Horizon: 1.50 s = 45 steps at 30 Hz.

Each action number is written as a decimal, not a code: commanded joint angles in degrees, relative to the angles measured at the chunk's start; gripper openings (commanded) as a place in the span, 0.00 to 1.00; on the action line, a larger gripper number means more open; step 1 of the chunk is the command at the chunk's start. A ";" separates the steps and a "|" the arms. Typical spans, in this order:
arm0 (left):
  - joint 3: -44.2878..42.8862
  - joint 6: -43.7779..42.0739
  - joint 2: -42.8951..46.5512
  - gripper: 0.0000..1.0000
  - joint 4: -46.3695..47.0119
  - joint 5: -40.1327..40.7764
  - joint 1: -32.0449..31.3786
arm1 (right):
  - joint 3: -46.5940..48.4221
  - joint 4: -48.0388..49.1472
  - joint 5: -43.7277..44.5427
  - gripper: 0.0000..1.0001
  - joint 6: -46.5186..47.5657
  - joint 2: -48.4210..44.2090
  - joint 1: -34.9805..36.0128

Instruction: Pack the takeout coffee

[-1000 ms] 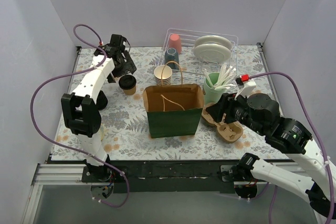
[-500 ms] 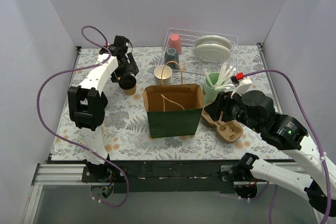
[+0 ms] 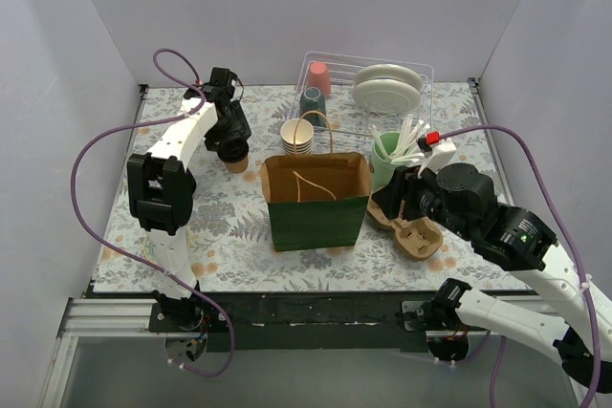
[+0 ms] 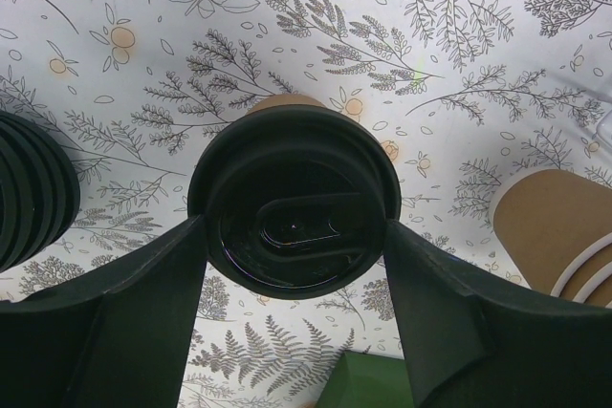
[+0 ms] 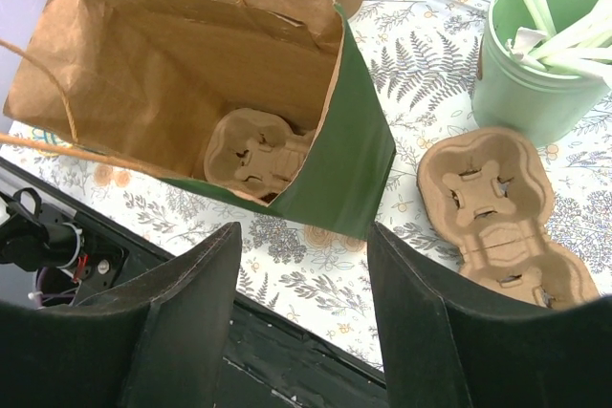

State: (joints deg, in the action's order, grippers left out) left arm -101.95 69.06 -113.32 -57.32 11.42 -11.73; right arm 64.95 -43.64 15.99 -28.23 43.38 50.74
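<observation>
- Black lid of the takeout coffee (image 4: 295, 200) sits between the left gripper (image 4: 295, 246) jaws, at or near contact; a firm clamp cannot be confirmed.
- Cup stands upright, left of and behind the green bag (image 3: 316, 222).
- Recommended: squeeze gently, lift level, and clear the bag's rim.
- Right gripper (image 5: 304, 236) hangs to the right of the bag, jaws spread, empty.

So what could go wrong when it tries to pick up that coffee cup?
1. The left gripper straddles the takeout coffee, seemingly at lid height. Squeezing there might pop the lid off or let the cup slip.
2. The stack of paper cups stands close by, towards the green bag, and could get knocked over on the way.
3. The carrier inside the bag looks tilted, so the cup might tip once it is in.
</observation>
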 commanded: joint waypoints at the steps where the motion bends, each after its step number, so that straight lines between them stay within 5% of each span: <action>1: -1.76 -1.64 0.03 0.64 -0.16 0.45 0.30 | 2.20 0.67 2.11 0.63 0.81 0.39 -0.12; 15: -5.36 -0.59 1.69 0.42 -3.85 0.18 0.21 | 5.27 -3.72 5.36 0.62 -1.74 1.62 -0.20; 19: -6.24 0.11 4.24 0.12 -4.82 -1.57 0.21 | 7.73 -6.81 6.95 0.62 -3.06 3.47 -0.12; 22: -8.35 0.99 6.61 0.01 -6.22 -4.73 0.30 | 9.14 -7.60 5.38 0.63 -3.06 4.96 -0.12; 38: -18.37 0.29 21.45 0.00 -3.34 -27.76 0.30 | 11.34 -4.44 1.15 0.63 -2.71 11.29 -0.12; 45: -18.02 -4.80 28.84 0.00 3.96 -40.76 0.21 | 15.73 -7.26 8.71 0.62 -3.94 14.19 -0.12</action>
State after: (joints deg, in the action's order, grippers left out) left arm -118.74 68.07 -89.58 -58.50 -18.81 -11.73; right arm 76.27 -51.13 19.53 -31.40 57.41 50.74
